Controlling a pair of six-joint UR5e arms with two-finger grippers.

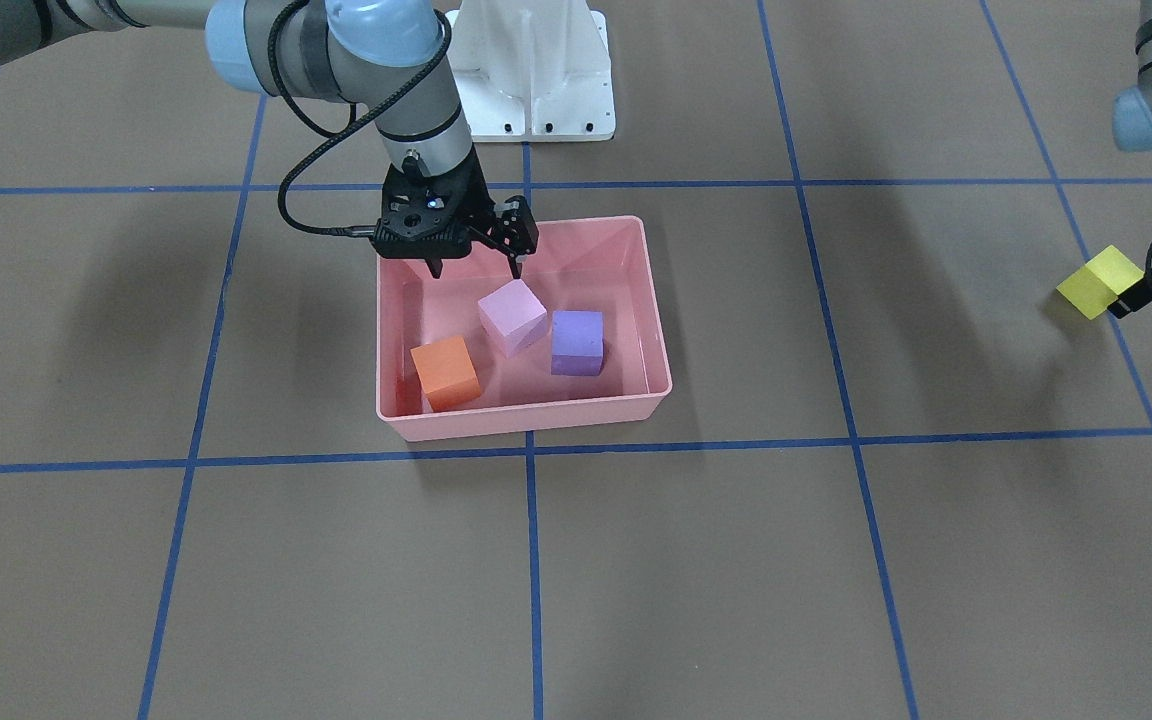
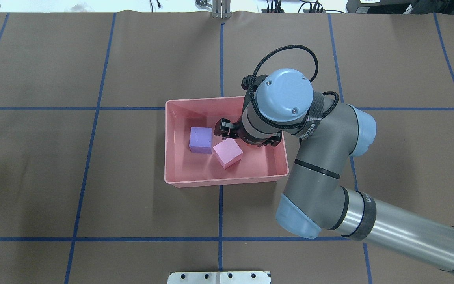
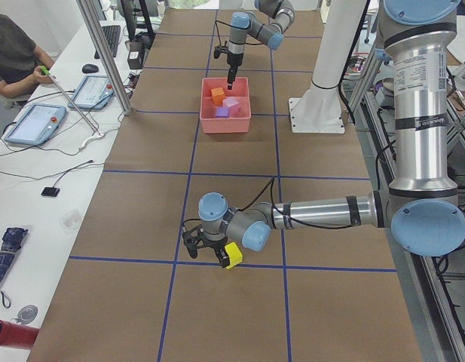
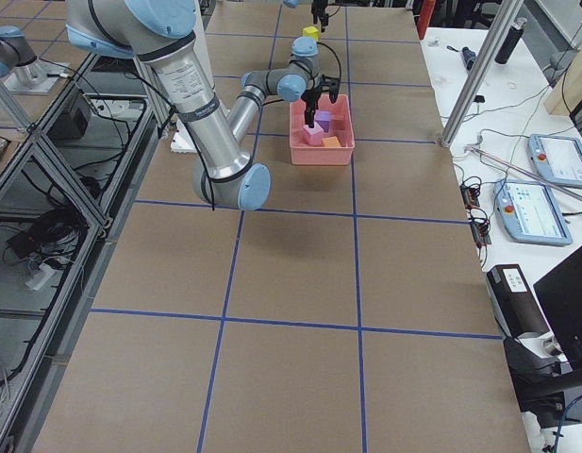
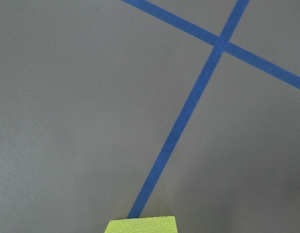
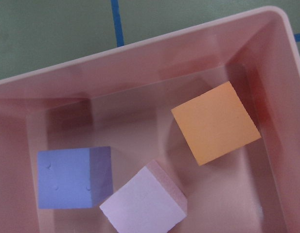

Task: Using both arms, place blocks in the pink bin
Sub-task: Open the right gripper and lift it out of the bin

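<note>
I read the job as three-quarters done. The orange block point(image 1: 446, 372), the pink block point(image 1: 512, 316) and the purple block point(image 1: 577, 342) all lay on the floor of the bin point(image 1: 526, 420). The orange one sat in a corner, and the pink and purple ones were close together near the middle.

The right gripper point(image 1: 474, 265) hung over the bin, near its middle. Its fingers were spread wide with nothing between them. Its wrist view looked straight down on all three blocks.

The yellow block point(image 1: 1099, 281) was the one left outside. It was well apart from the bin, off on the robot's left of it. The left gripper point(image 1: 1126, 297) had its fingers open close to that block, and the block still rested on the table.

So the step in hand was the left arm's reach for the yellow block. I judged that the next move needed the yellow block gripped, then brought across and over the bin. The right arm would first have to back away from the bin, so the two wrists did not meet above it. The left fingers should open only once the block was inside the rim.
</note>
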